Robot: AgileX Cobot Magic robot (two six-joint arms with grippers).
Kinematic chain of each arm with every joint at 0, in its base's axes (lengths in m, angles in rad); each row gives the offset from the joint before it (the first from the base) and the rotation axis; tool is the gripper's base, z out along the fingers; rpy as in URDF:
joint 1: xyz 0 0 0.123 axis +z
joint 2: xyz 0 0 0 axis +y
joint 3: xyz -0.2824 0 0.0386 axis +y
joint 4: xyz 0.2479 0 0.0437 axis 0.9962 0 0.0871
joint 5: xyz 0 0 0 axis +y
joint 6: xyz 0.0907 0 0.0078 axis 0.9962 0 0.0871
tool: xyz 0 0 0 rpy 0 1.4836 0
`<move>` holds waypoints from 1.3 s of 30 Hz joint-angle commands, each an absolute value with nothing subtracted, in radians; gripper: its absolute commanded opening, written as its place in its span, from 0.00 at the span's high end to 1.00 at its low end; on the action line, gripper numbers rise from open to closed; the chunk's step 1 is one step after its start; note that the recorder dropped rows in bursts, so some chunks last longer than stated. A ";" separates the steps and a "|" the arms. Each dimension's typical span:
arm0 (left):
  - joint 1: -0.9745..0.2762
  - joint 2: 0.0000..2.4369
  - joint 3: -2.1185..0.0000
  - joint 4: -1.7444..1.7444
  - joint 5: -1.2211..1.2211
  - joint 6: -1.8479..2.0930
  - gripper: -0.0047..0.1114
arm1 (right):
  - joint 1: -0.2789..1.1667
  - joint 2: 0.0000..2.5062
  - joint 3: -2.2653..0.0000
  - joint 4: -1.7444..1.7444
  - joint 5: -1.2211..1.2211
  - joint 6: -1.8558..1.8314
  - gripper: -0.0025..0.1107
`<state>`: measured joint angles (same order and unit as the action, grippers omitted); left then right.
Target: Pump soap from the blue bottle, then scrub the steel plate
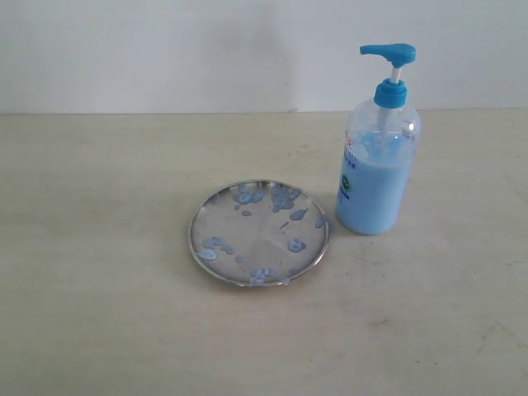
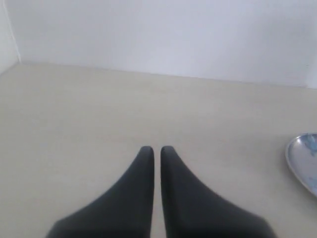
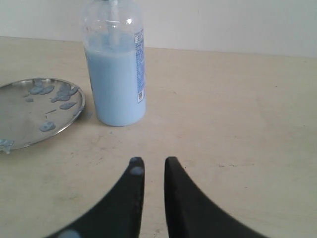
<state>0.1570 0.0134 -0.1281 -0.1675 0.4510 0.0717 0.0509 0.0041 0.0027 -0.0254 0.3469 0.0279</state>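
The steel plate (image 1: 257,231) lies on the table, dotted with pale blue soap blobs (image 1: 247,195). To its right stands the blue bottle (image 1: 373,186), upright, about half full of light blue soap, its pump head (image 1: 389,54) pointing left. Neither gripper shows in the exterior view. My left gripper (image 2: 157,148) is shut and empty over bare table, with the steel plate's rim (image 2: 303,159) off to one side. My right gripper (image 3: 154,161) is narrowly open and empty, a short way from the blue bottle (image 3: 116,84) and the steel plate (image 3: 22,116). A soap smear sits on one of its fingers (image 3: 136,171).
A pale beige table (image 1: 99,289) ends at a white wall (image 1: 165,49) behind. Faint scuff marks (image 1: 379,264) show on the table near the bottle's base. No other objects are in view.
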 commanded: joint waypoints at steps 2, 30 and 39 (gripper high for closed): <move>0.178 0.000 0.000 -0.160 0.371 0.000 0.92 | 0.052 0.000 0.000 -0.032 0.341 0.024 0.93; 0.176 0.000 0.000 -0.160 0.391 -0.008 0.92 | 0.052 0.000 0.000 -0.027 0.343 0.026 0.93; 0.176 0.000 0.000 -0.160 0.391 -0.008 0.92 | 0.052 0.000 0.000 -0.027 0.341 0.026 0.93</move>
